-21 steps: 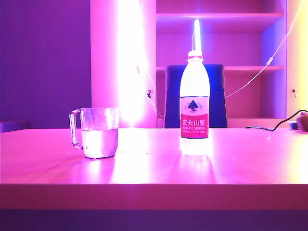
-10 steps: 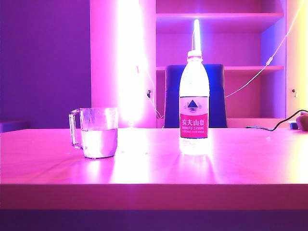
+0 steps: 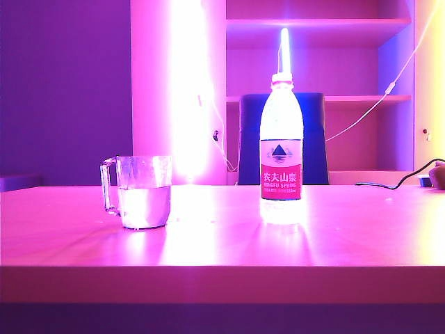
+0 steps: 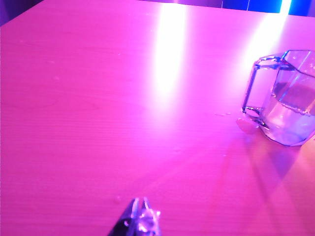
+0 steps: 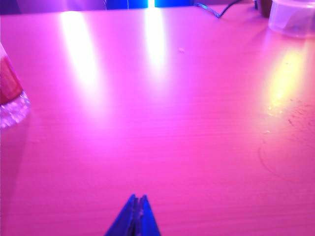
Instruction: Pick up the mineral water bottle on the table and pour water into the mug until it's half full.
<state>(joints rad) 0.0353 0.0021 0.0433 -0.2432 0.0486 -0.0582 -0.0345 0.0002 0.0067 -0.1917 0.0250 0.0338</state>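
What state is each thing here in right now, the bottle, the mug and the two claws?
mineral water bottle: upright on the table, cap off, held by nothing.
mug: upright, about half full of water.
left gripper: shut, empty, over bare table short of the mug.
right gripper: shut, empty, apart from the bottle.

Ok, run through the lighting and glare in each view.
Exterior view: heavy magenta cast, a blown-out light strip behind, glare on the table below the mineral water bottle. Left wrist view: bright streaks near the mug, shut left gripper blurred. Right wrist view: similar streaks, shut right gripper soft.
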